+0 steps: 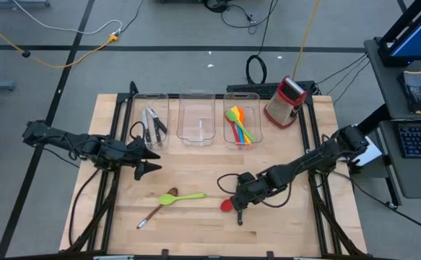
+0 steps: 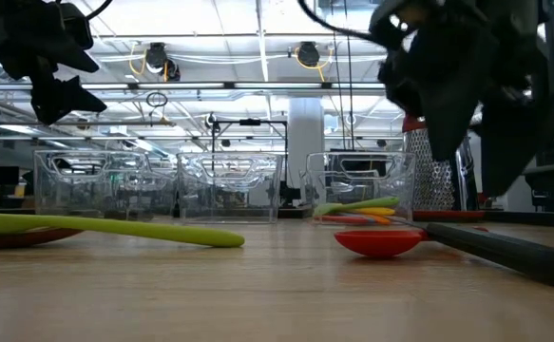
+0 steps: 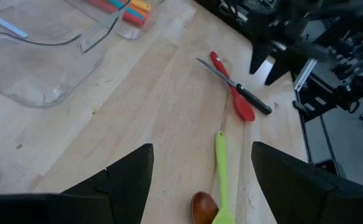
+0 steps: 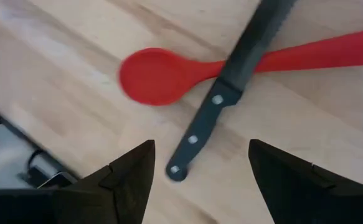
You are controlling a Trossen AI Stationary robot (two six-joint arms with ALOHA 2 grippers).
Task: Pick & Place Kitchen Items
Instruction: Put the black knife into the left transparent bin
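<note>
Right gripper (image 4: 200, 165) hangs spread wide just over the knife (image 4: 221, 99) lying across the red spoon (image 4: 162, 74); left gripper (image 1: 149, 162) hovers open too, empty.

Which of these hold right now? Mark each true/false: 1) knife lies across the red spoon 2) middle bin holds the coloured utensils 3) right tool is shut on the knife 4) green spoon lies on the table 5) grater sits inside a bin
1) True: the knife lies across the red spoon.
2) False: the middle bin looks empty; the coloured utensils are in the bin beside the grater.
3) False: the right tool is open above the knife.
4) True: the green spoon lies on the table.
5) False: the grater stands on the table, outside the bins.
</note>
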